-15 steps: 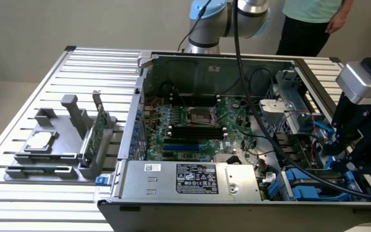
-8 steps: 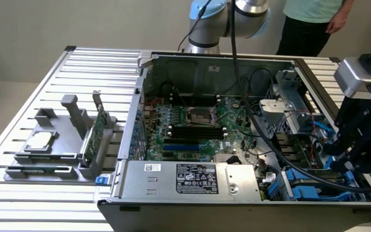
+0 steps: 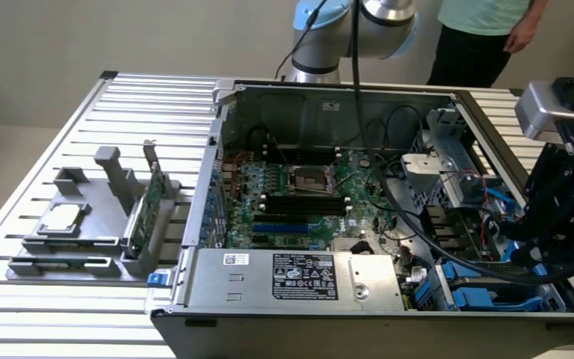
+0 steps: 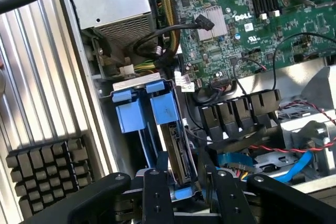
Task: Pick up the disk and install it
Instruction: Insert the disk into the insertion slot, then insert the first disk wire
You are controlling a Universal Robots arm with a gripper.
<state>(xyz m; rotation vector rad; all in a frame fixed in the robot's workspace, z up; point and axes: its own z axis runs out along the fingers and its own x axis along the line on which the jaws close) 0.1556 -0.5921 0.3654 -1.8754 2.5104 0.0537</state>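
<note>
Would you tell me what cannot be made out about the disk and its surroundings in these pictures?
- Wrist view: the disk is seen edge-on, so its label face is hidden; the gripper covers its near end.
- Exterior view: the arm's wrist covers part of the drive bay.
- Exterior view: the print on the power supply label is too small to read.
- Exterior view: the person is cut off by the top edge.

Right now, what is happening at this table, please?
A robot arm is working inside an open computer case on a slotted metal table. Its gripper is at the drive bay, right at the disk, which sits there in blue rails. Whether it grips the disk, I cannot tell. A person stands at the table's far side.
</note>
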